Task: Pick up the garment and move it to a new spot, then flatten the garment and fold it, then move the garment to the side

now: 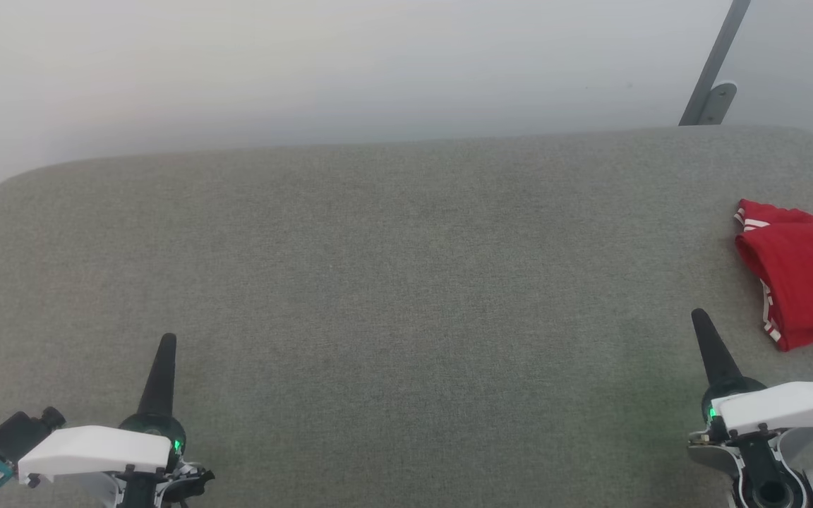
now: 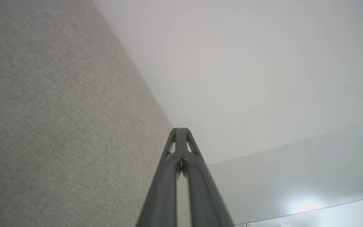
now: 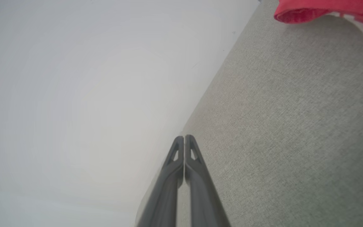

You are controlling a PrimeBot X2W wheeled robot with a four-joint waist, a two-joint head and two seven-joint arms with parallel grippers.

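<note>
At 3 o'clock in the head view, on the grey fabric-covered tabletop (image 1: 378, 282): the garment (image 1: 805, 282), red with white-striped trim along its hems. Lying in a folded heap near the table's right end, cut off by the picture's right edge.

At 5 o'clock, the right gripper (image 1: 697, 315), long dark fingers clenched into a single spike, grasping nothing, pointing toward 11 o'clock. Near the garment but apart from it, with the red cloth at about 2 o'clock from the fingertip.

At 7 o'clock, the left gripper (image 1: 169, 340), likewise clenched and empty, pointing toward 12 o'clock, well apart from the garment, grey cloth all around its tip.

In the right wrist view, fingers (image 3: 197, 176) pressed together toward the tips, with a gap nearer the root. Garment at 1 o'clock along the top edge, tabletop across the right half, pale wall (image 3: 74, 94) on the left. In the left wrist view, fingers (image 2: 197, 183) also tight against each other, with tabletop at 9 o'clock and wall toward 2 o'clock.

Beyond the table's far edge in the head view, the same plain wall at 12 o'clock. At 1 o'clock, a slanted grey metal bar (image 1: 715, 63) on a bracket.
</note>
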